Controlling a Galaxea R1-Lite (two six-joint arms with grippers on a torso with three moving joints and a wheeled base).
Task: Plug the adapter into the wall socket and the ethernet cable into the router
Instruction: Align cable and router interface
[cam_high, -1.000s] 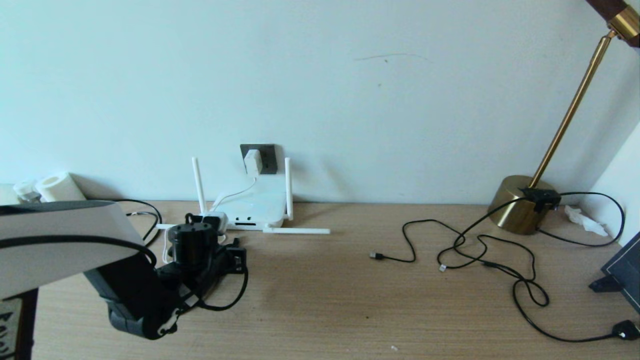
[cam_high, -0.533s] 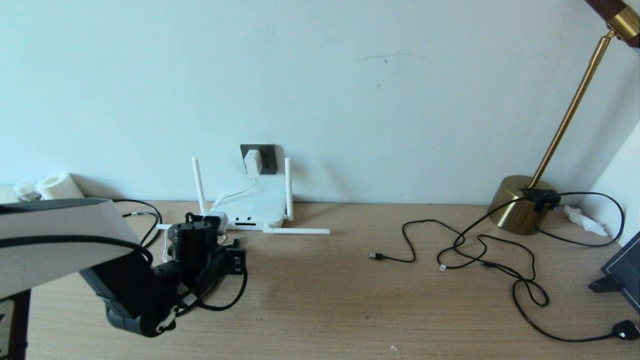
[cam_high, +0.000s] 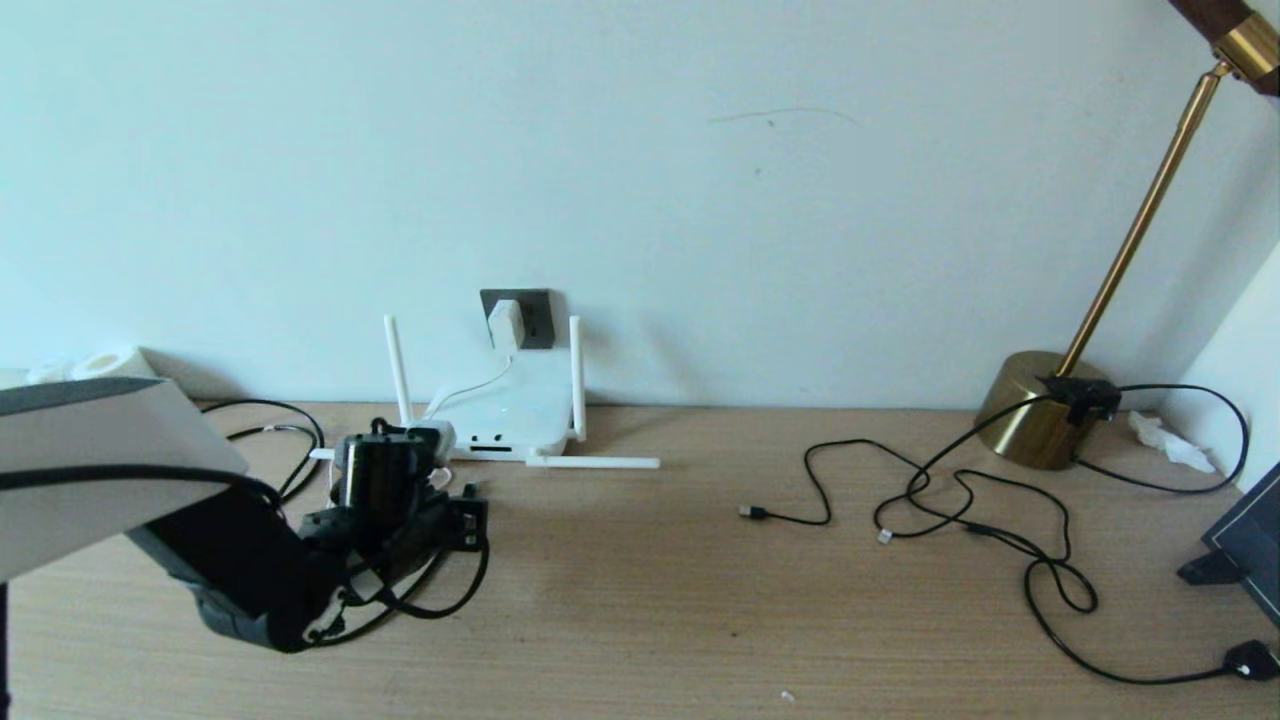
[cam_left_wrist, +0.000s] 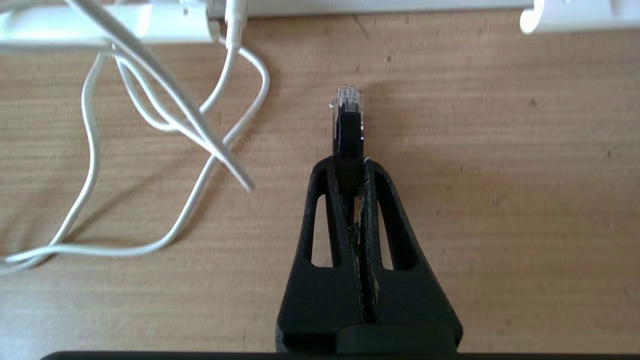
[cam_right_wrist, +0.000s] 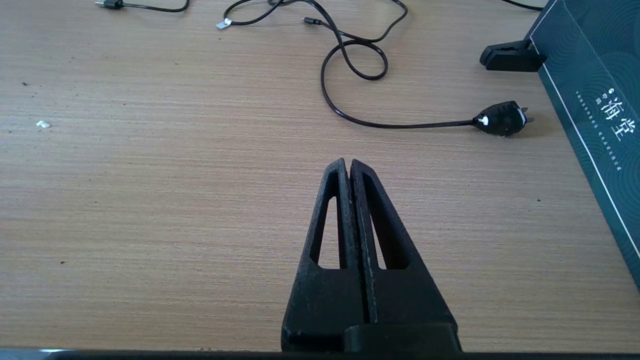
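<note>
The white adapter (cam_high: 506, 323) sits in the dark grey wall socket (cam_high: 537, 318), and its thin white cord (cam_left_wrist: 92, 150) trails down to the desk. Below the socket lies the white router (cam_high: 510, 415); its front edge (cam_left_wrist: 375, 6) shows in the left wrist view. My left gripper (cam_left_wrist: 350, 162) is shut on the ethernet cable's black connector (cam_left_wrist: 348, 125), whose clear tip points at the router a short way off. In the head view the left wrist (cam_high: 380, 480) hides those fingers. My right gripper (cam_right_wrist: 348, 164) is shut and empty above bare desk, out of the head view.
One router antenna (cam_high: 592, 462) lies flat on the desk in front of the router. Thin black cords (cam_high: 950, 490) with a USB plug (cam_high: 752, 512) sprawl at the right. A brass lamp base (cam_high: 1040, 405), a dark box (cam_right_wrist: 595, 85) and a black mains plug (cam_right_wrist: 500, 118) are at the far right.
My left arm has drifted slightly left and toward the router, still holding the connector. Nothing else has moved.
</note>
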